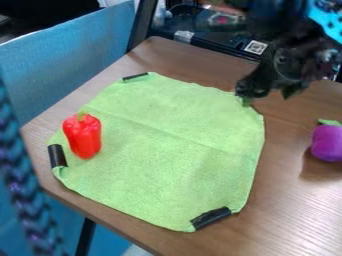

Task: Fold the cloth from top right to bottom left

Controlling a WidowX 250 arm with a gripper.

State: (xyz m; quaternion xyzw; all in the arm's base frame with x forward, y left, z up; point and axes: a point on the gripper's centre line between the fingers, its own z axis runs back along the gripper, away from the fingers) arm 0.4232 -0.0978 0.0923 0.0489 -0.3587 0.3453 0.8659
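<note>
Brown wood-grain tabletop point(294, 210) fills much of my camera view, beside a blue fabric panel point(73, 55). One light-green cloth point(167, 140) lies spread out, creased across its middle. I count three black strips at its corners, one shiny red toy pepper point(83, 136) on its left part, and one purple toy vegetable point(327, 143) apart, at right. My black gripper point(259, 89) is at the cloth's top-right corner; I can't tell how far open it is or whether it has hold of fabric.
</note>
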